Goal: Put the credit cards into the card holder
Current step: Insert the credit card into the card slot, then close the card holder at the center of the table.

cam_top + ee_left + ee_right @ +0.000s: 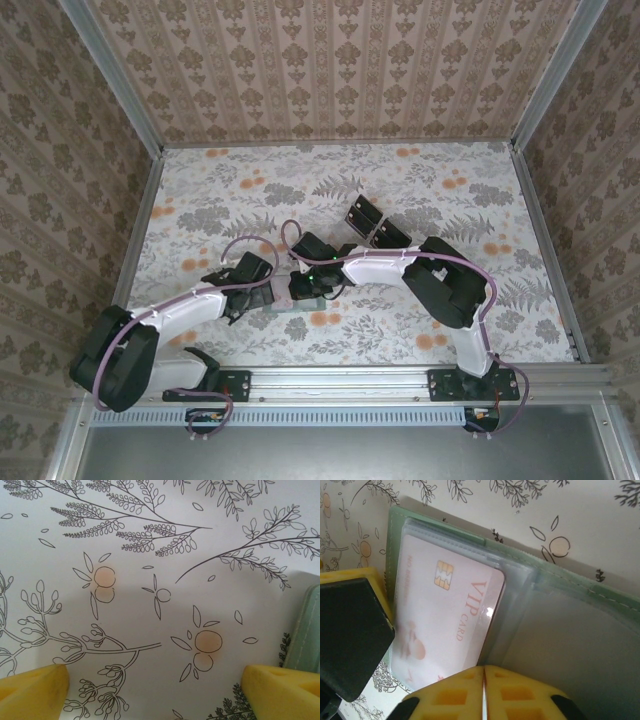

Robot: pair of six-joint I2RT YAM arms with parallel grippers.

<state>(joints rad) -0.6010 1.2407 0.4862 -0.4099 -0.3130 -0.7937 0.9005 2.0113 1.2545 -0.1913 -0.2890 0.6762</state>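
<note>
Card tucked in the open holder at mid-table

Both arms reach in from the bottom of the overhead frame and meet near the middle of the flowered table (470, 200). The card holder (292, 309) lies just below that meeting point, a small sage-green patch between the two wrists. Up and to the right of it, apart from the action, stands a clear stand (376, 225) with black blocks.

From the right wrist, the card holder (580, 645) lies spread open and flat, its green stitched rim running across the upper right of the frame. A pale pink credit card (450, 615), marked VIP CARD and bearing a gold chip, sits inside a clear sleeve on the holder's left half. The right gripper (484, 692) is at the bottom centre of the frame, its yellow pads (520, 695) pressed together with a hairline seam between them, right at the card's lower edge. I cannot tell whether anything is pinched there.

From the left wrist, the left gripper (157, 690) is spread wide, one yellow fingertip (35, 690) in each lower corner, bare cloth between them. The holder's green edge (307, 625) rises at the right side, just above the right-hand tip.
</note>
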